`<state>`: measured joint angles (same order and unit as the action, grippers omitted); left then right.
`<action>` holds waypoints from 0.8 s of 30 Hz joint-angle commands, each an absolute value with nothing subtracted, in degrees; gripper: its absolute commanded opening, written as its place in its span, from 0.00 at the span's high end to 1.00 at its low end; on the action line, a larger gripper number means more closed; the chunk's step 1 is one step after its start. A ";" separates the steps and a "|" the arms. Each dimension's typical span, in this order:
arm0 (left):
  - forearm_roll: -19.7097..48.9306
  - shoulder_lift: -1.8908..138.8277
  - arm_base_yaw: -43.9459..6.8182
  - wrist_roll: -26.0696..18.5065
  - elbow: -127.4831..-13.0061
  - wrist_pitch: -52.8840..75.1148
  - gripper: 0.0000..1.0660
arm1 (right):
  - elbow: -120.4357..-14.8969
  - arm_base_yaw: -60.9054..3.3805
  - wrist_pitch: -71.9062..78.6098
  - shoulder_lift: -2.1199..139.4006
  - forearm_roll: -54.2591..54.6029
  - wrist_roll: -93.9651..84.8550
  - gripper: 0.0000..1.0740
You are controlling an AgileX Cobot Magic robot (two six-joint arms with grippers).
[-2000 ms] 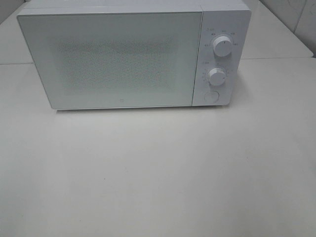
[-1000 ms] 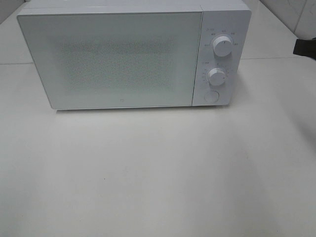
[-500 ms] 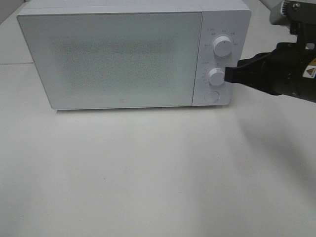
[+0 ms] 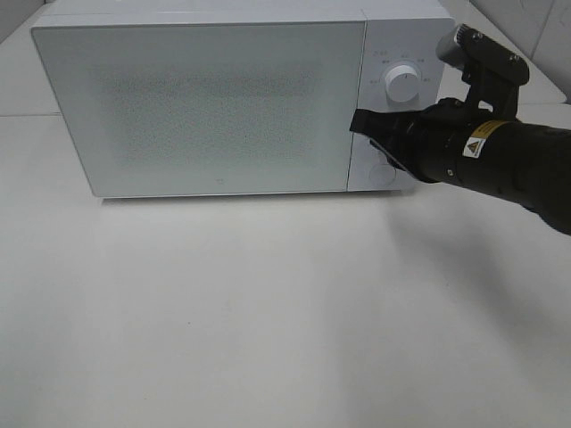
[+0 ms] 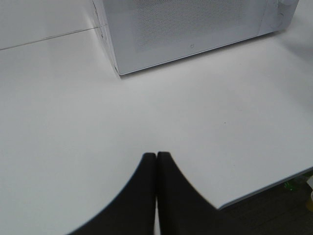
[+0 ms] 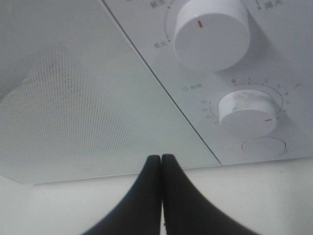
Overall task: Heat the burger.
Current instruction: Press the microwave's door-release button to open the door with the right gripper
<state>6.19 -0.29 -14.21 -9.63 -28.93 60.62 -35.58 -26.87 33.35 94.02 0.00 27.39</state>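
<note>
Before microwave [image 4: 205,107]: right pincer [image 4: 359,123] closed | lower knob [image 6: 246,113]: wrist view only

1. The widest open room you have is the white table [image 4: 268,312] in front of the microwave [image 4: 205,98].
2. The closed door [image 4: 201,102] stands as a flat wall across the back, so there is no way inside.
3. The right gripper [image 4: 359,123], fingers pressed together, sits with its black arm across the control panel. From above it hides the lower knob [image 6: 244,113], while the upper knob [image 4: 402,85] stays reachable.
4. The left gripper [image 5: 156,164], fingers together, hangs over bare table, well apart from the microwave.
</note>
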 commanded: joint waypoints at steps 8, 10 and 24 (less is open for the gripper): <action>6.30 -1.49 -14.04 -9.28 -28.82 59.76 1.00 | -36.21 -27.10 44.06 103.71 0.00 46.52 1.00; 6.30 -1.49 -14.04 -9.28 -28.82 59.76 1.00 | -36.21 -27.10 45.09 105.25 0.00 50.19 1.00; 6.25 -1.49 -14.04 -9.34 -28.82 59.76 1.00 | -36.21 -26.59 48.36 110.47 10.89 56.38 1.00</action>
<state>6.19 -0.29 -14.21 -9.63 -28.93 60.62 -35.75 -26.76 47.27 110.58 8.42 56.26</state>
